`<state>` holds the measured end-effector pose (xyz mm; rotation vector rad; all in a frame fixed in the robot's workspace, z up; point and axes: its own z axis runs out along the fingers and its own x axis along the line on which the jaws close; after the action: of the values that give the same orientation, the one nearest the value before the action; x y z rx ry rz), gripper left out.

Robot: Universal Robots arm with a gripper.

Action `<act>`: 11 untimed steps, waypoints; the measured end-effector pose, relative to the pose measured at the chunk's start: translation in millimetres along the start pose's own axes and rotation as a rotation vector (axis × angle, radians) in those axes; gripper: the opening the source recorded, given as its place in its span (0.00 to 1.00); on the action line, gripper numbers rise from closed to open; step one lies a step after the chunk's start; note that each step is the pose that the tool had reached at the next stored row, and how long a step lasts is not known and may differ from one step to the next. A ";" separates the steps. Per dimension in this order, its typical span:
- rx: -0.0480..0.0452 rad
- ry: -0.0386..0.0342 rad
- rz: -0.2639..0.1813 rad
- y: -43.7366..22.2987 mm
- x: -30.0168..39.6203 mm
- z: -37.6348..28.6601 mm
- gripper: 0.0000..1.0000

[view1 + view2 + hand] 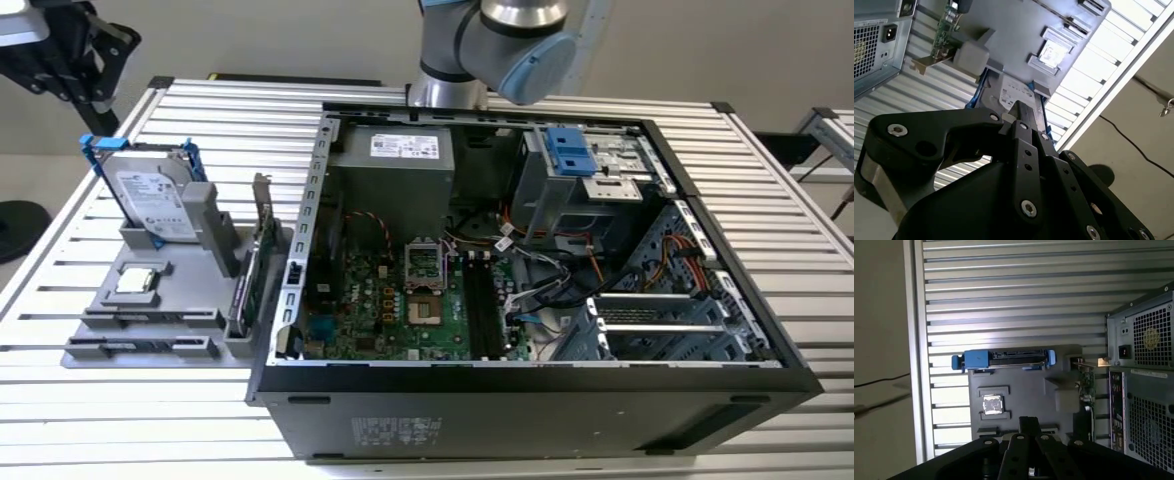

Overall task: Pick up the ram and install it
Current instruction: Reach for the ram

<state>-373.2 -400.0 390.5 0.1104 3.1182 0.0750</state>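
Observation:
The ram (140,347) looks like the long, narrow dark stick in the front slot of the grey holder tray (100,310), at the exterior view's left. My gripper (91,95) hangs high above the tray's far end, over the hard drive, well apart from the ram. In both wrist views its black fingers (1029,424) meet in one block with nothing between them, pointing down at the tray (1019,385). The fingers (1025,111) cover the part of the tray below them.
On the tray also stand a silver hard drive with blue rails (150,195), a processor chip (138,281) and a card with a metal bracket (262,250). The open computer case (534,260) lies beside it on the slatted table (160,420). The arm's base (494,40) is behind the case.

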 end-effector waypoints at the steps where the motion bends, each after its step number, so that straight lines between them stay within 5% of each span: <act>1: 0.0000 0.0000 0.000 -0.1 1.2 0.0 0.00; 11: 0.0000 0.0001 0.000 -0.2 2.2 0.0 0.00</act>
<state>-375.4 -400.0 390.4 0.1104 3.1183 0.0749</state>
